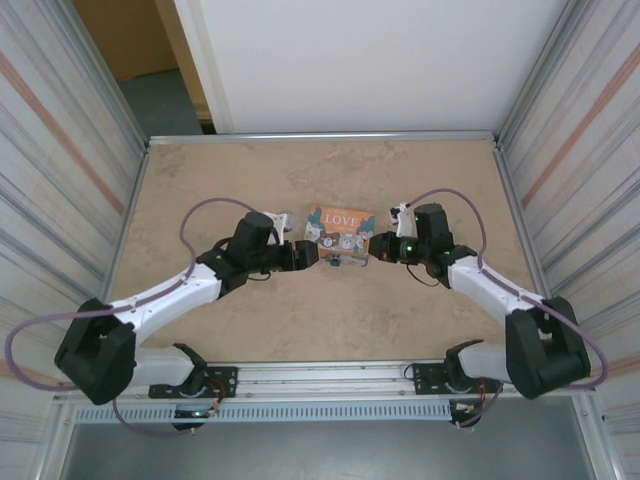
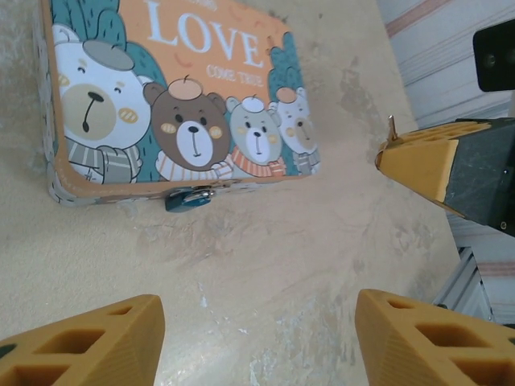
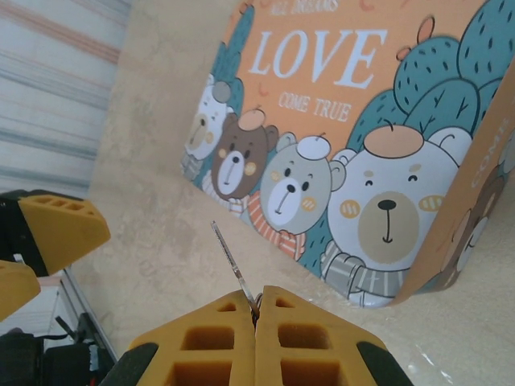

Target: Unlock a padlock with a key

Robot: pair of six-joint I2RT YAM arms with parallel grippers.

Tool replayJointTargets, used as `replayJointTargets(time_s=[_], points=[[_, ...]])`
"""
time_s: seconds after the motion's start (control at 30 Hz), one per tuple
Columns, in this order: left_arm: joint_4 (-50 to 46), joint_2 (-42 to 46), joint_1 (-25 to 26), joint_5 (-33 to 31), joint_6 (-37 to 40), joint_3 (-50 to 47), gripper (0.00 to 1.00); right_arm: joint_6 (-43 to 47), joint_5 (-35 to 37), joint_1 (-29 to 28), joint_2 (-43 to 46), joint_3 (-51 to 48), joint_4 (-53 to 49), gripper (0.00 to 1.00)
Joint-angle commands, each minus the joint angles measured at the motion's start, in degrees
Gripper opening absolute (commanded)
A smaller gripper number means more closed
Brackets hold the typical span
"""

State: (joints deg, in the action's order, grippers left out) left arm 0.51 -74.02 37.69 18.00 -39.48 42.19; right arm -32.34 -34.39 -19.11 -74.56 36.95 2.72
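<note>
Low, left gripper (image 2: 259, 312) spread, right gripper (image 3: 256, 304) pinching key (image 3: 229, 256)

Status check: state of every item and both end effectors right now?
box: lid shut, lying flat.
padlock: at the box's front edge, no key in it; cannot tell if locked.
key: pinched in the right end effector, blade sticking out, clear of the padlock.
left end effector: open, empty.
right end effector: shut on the key.
</note>
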Motion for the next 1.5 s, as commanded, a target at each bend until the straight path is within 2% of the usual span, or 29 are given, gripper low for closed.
replayJointTargets(time_s=[0.0, 0.23, 0.5, 0.93, 1.17, 1.47], points=[[5.8, -2.7, 0.3, 0.8, -3.3, -0.9, 0.70, 0.1, -2.0, 0.2, -4.3, 3.3, 4.4, 0.00], [10.8, -10.4, -0.3, 3.0, -5.3, 0.3, 0.73, 0.4, -1.9, 0.3, -11.6, 6.2, 6.2, 0.00], [17.0, -16.4, -3.7, 6.9, -6.1, 1.1, 0.74, 2.5, -1.1, 0.0, -15.9, 7.3, 5.1, 0.00], [17.7, -21.5, -8.0, 9.7, -3.8, 5.7, 0.74, 0.4, 1.2, -4.4, -16.3, 4.0, 6.1, 0.00], [16.0, -19.5, -8.3, 8.9, -1.6, 4.9, 0.74, 0.7, 1.9, -5.3, -13.7, 6.9, 3.6, 0.00], [13.8, -7.5, -6.5, 3.1, 4.1, -4.7, 0.75, 1.7, 2.1, -5.4, -11.2, 11.6, 1.5, 0.00]])
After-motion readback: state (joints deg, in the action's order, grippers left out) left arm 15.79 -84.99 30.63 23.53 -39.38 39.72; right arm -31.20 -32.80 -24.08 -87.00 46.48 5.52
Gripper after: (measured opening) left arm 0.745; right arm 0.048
